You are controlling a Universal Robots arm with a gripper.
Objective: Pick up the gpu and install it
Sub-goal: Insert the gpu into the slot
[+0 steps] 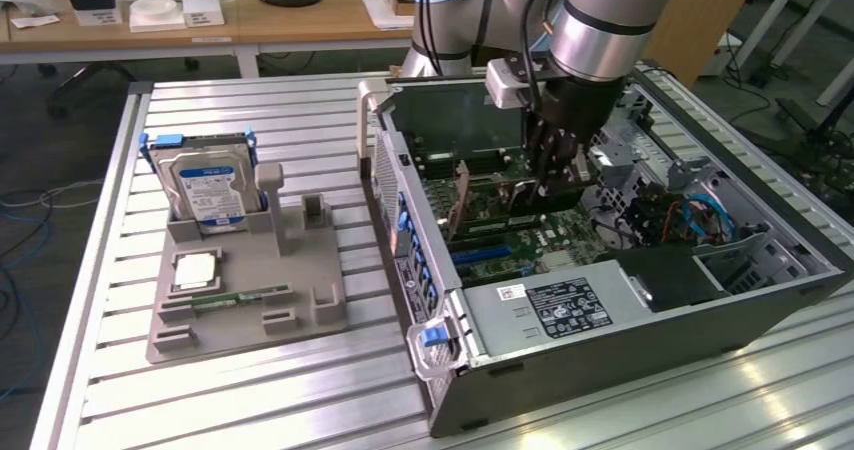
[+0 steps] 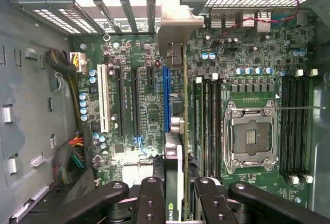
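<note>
While the grey parts holder (image 1: 247,290) sits at the exterior view's left with the blue-labelled hard drive (image 1: 207,188) standing in it and a small green memory stick (image 1: 240,297) lying flat, the open computer case (image 1: 601,270) lies to the right. The gripper (image 1: 554,165) reaches down into the case, fingers (image 2: 150,203) partly closed and clamped on the gpu (image 2: 175,147). The card stands on edge over the motherboard (image 2: 247,80), beside the blue slot (image 2: 166,98), its metal bracket (image 2: 178,28) at the rear slot openings.
</note>
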